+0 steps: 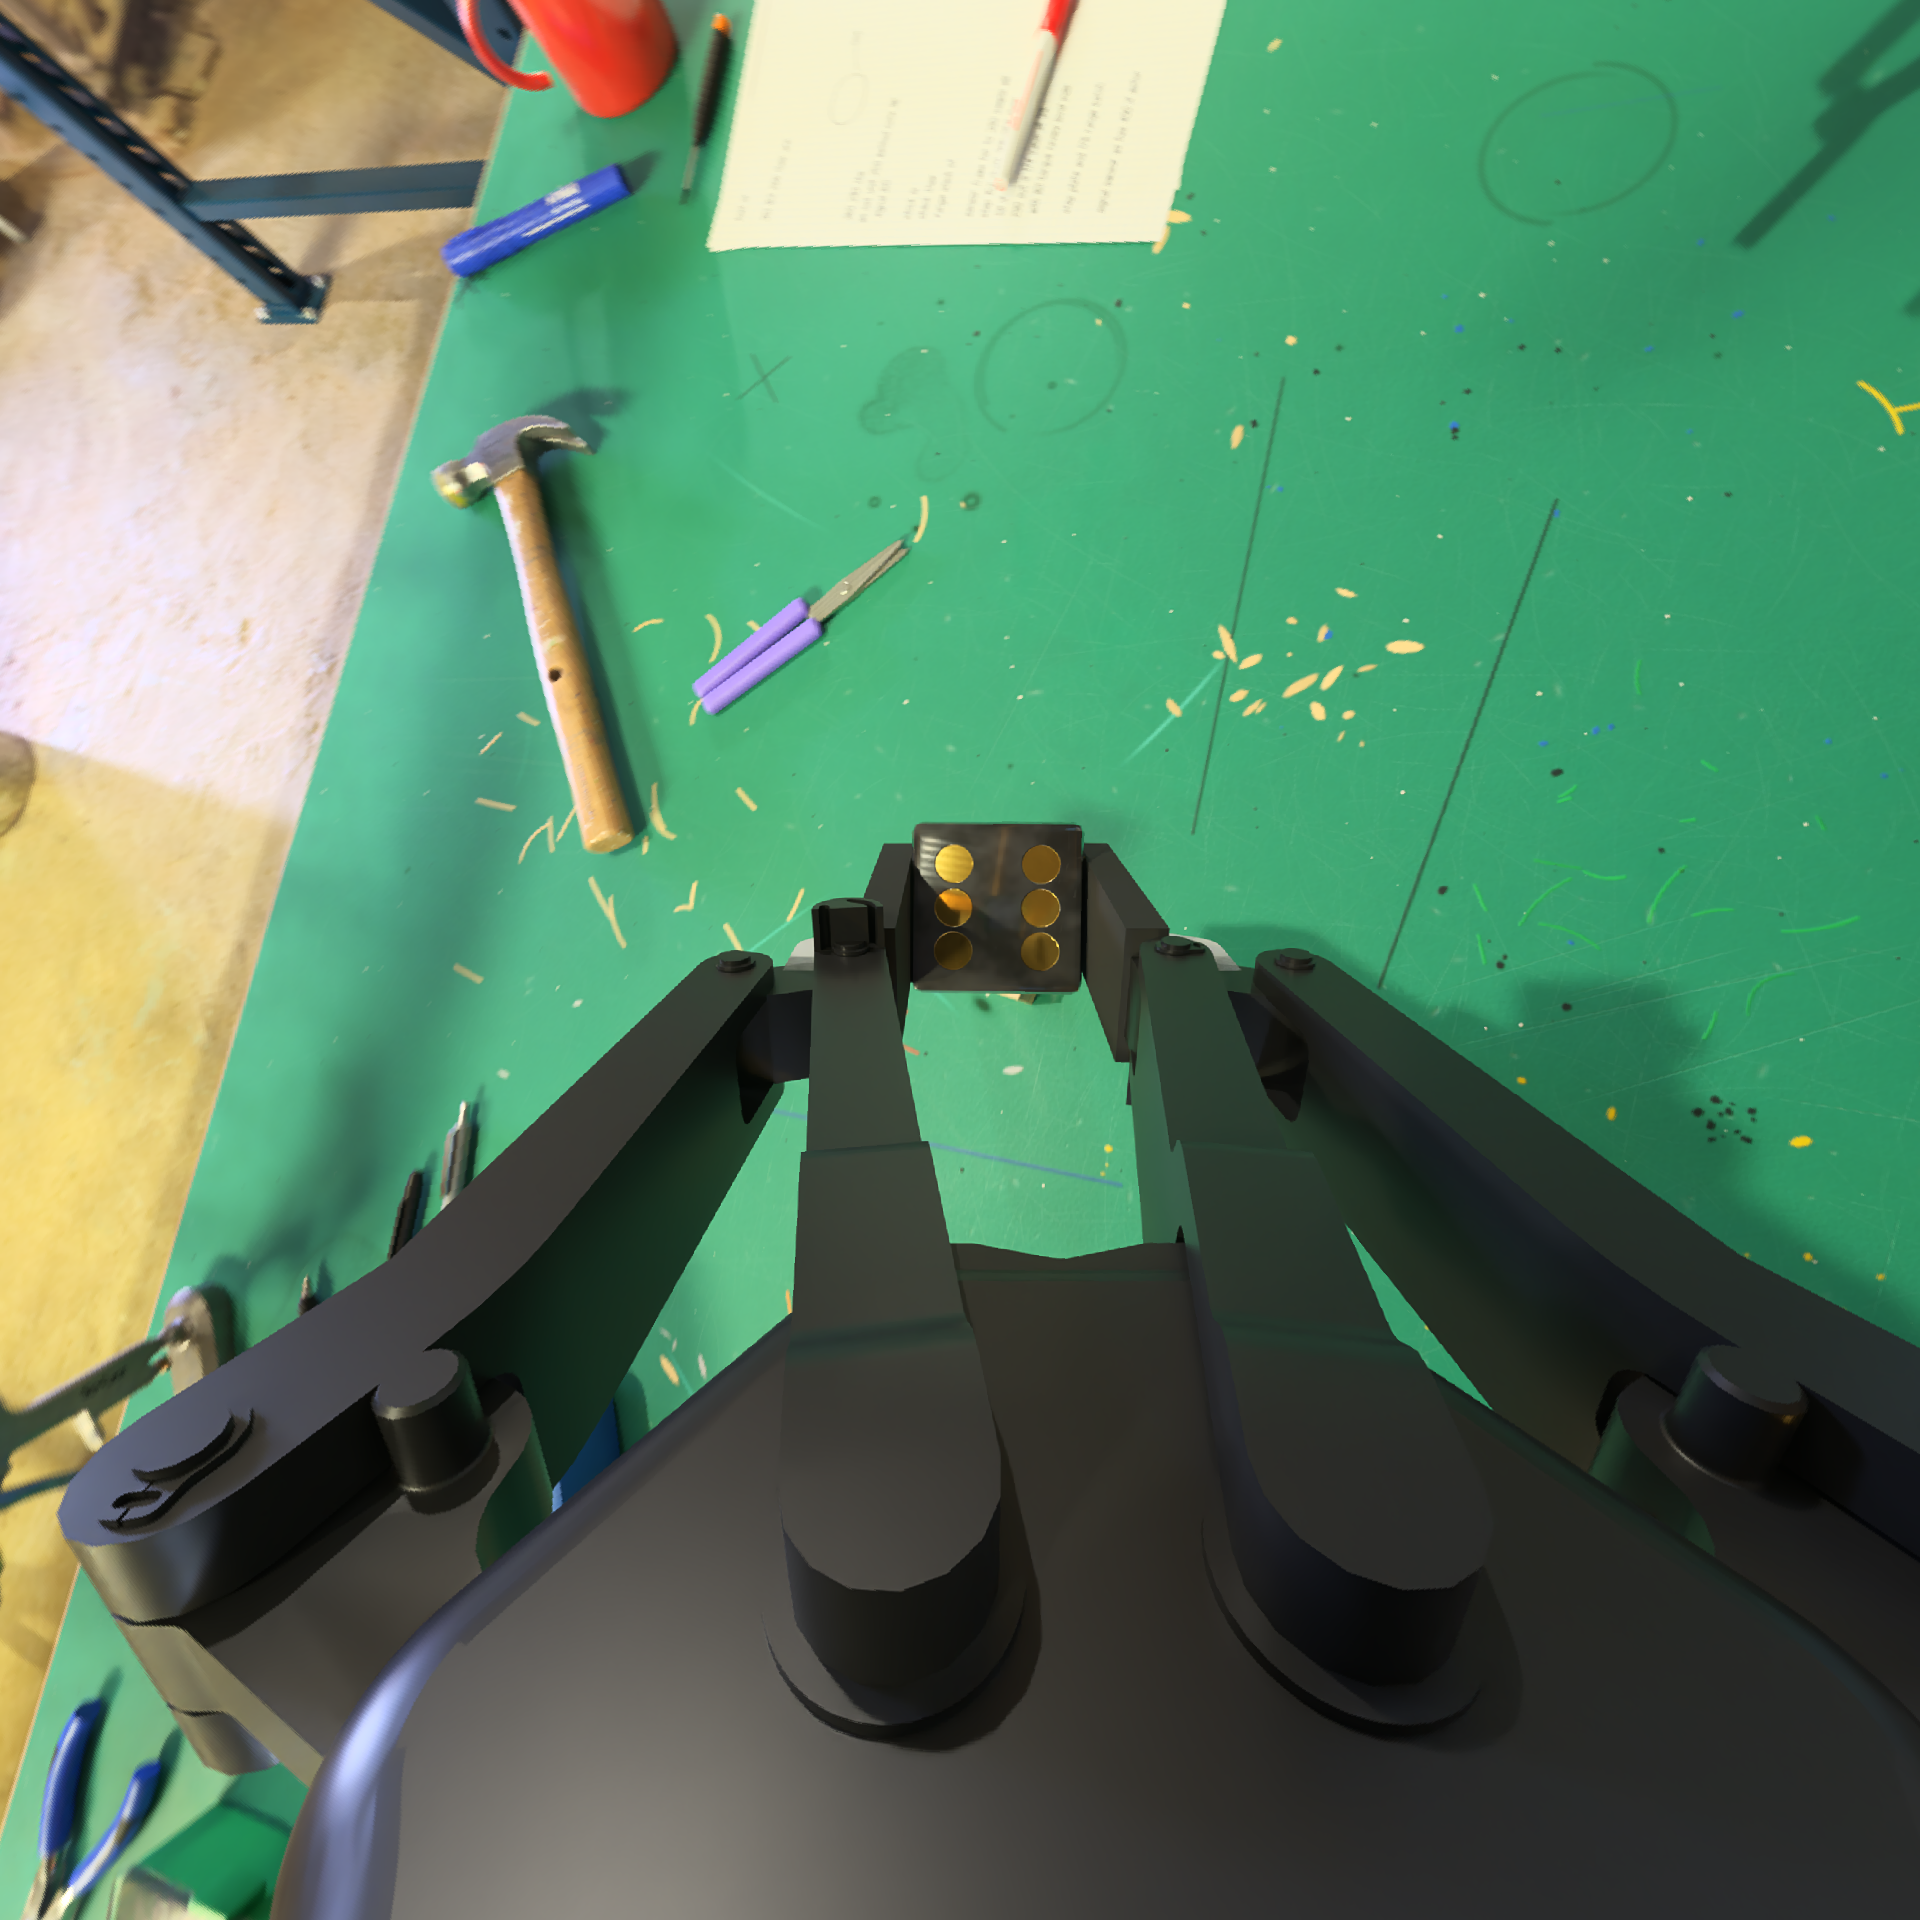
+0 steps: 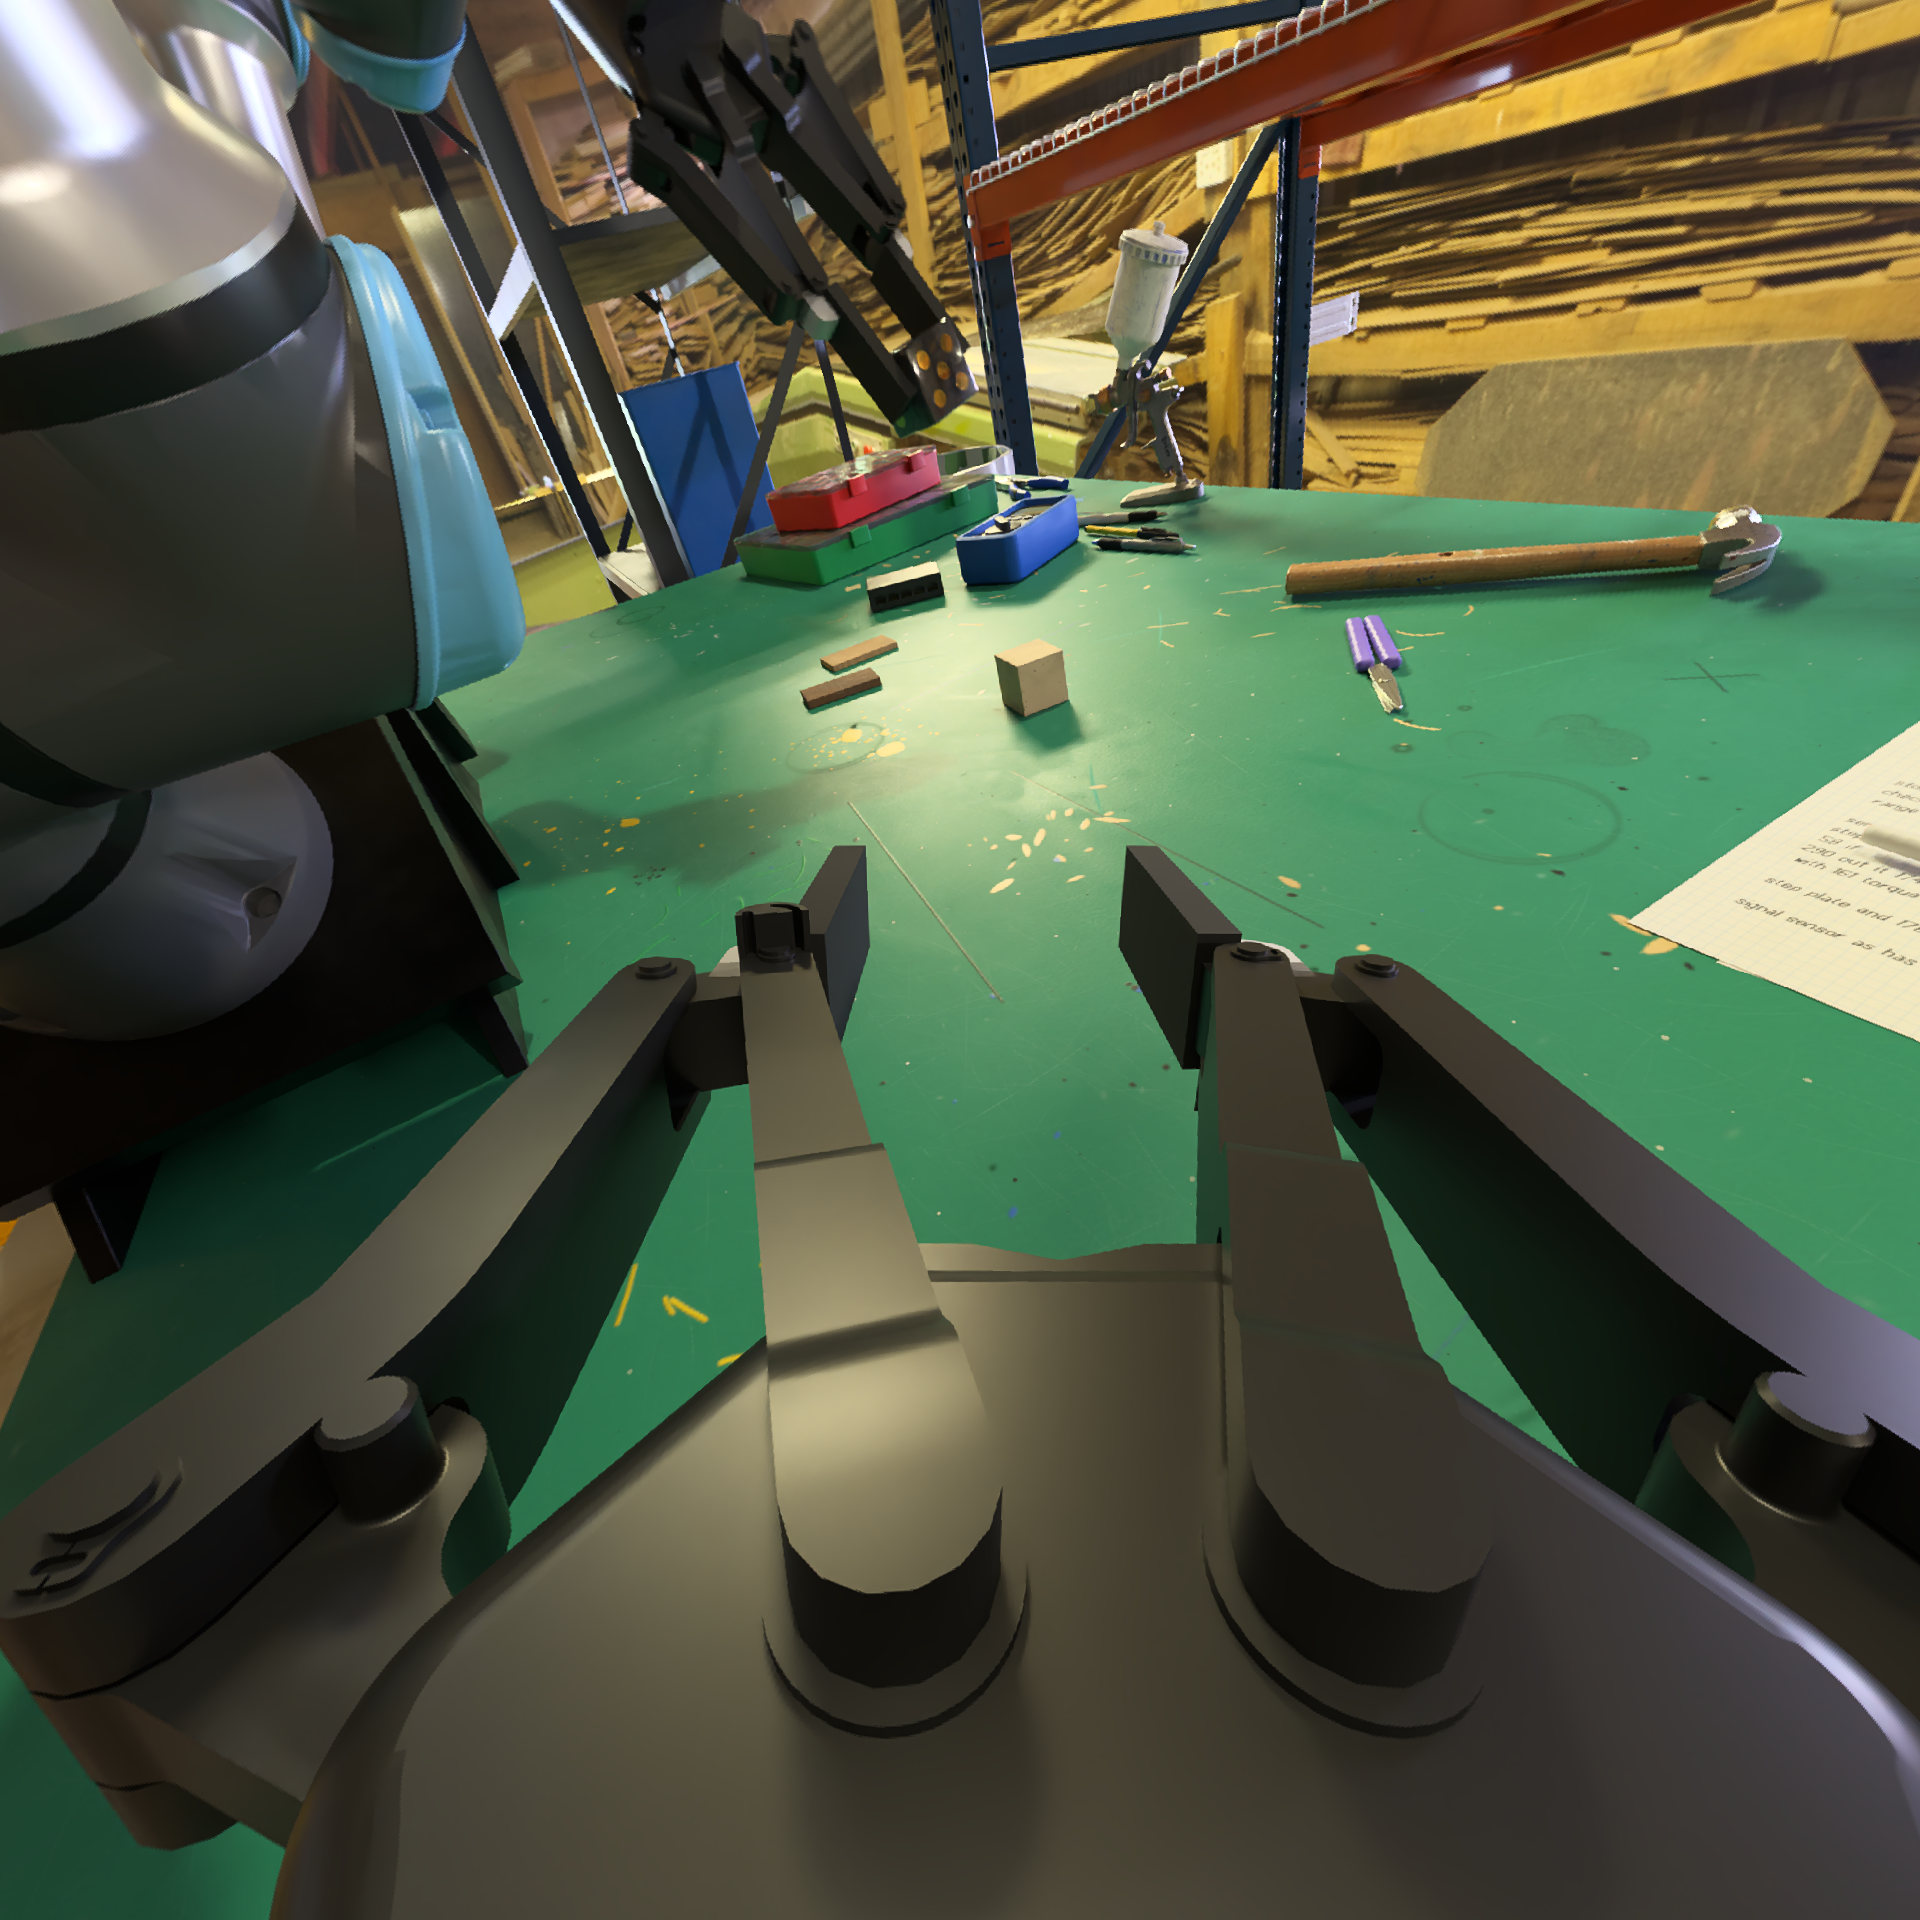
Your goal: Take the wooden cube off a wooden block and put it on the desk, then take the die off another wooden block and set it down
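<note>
The die [image 1: 995,907] sits clamped between the left gripper's [image 1: 997,914] pads, 6 pips showing.

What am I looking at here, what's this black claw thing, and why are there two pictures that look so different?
Each picture comes from a camera mounted on one robot arm's wrist, looking out along its two-finger claw. In the left wrist view, the left gripper is shut on a dark die with gold dots, held above a green desk. Below lie a hammer, purple-handled scissors and a sheet of paper. In the right wrist view, the right gripper is open and empty. Farther off it shows the other arm holding the die up in the air, a wooden cube standing on the desk, and two flat wooden blocks nearby.
</note>
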Motion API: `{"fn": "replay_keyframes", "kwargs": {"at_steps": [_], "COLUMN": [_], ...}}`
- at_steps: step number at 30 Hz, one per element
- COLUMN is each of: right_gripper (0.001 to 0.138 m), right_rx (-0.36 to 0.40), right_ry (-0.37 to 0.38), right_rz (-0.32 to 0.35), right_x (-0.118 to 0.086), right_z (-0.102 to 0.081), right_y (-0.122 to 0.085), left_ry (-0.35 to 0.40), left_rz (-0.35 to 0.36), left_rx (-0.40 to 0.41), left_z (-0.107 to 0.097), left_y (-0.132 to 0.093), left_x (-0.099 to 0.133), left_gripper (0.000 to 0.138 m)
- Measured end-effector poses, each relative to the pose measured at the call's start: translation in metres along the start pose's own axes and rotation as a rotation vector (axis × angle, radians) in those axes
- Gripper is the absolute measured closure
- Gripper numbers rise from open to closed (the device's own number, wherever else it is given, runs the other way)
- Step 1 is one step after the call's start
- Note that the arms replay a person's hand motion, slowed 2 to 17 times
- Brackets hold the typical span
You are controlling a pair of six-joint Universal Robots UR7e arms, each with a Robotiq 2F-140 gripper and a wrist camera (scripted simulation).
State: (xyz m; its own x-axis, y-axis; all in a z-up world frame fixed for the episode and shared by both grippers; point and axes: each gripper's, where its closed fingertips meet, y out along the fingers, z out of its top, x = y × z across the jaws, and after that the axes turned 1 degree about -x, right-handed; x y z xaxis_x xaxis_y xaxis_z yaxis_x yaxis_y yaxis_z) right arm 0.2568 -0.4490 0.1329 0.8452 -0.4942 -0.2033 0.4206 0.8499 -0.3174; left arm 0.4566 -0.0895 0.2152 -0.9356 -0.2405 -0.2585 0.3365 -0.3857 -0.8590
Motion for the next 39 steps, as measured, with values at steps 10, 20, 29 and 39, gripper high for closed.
{"fn": "replay_keyframes", "kwargs": {"at_steps": [10, 20, 29, 39], "right_gripper": [0.073, 0.073, 0.074, 0.074], "right_rx": [-0.018, -0.022, -0.023, -0.027], "right_ry": [-0.015, -0.01, -0.001, 0.007], "right_rz": [-0.028, -0.061, -0.081, -0.082], "right_x": [-0.006, -0.006, -0.003, 0.001], "right_z": [0.0, 0.0, 0.001, 0.001], "right_y": [-0.007, -0.017, -0.023, -0.021], "left_ry": [0.169, 0.288, 0.336, 0.375], "left_rz": [-0.143, -0.216, -0.261, -0.299], "left_rx": [-0.068, -0.129, -0.147, -0.178], "left_z": [0.021, 0.018, 0.016, 0.01], "left_y": [0.074, 0.134, 0.166, 0.186], "left_x": [0.015, 0.023, 0.031, 0.04], "left_gripper": [0.097, 0.097, 0.097, 0.097]}}
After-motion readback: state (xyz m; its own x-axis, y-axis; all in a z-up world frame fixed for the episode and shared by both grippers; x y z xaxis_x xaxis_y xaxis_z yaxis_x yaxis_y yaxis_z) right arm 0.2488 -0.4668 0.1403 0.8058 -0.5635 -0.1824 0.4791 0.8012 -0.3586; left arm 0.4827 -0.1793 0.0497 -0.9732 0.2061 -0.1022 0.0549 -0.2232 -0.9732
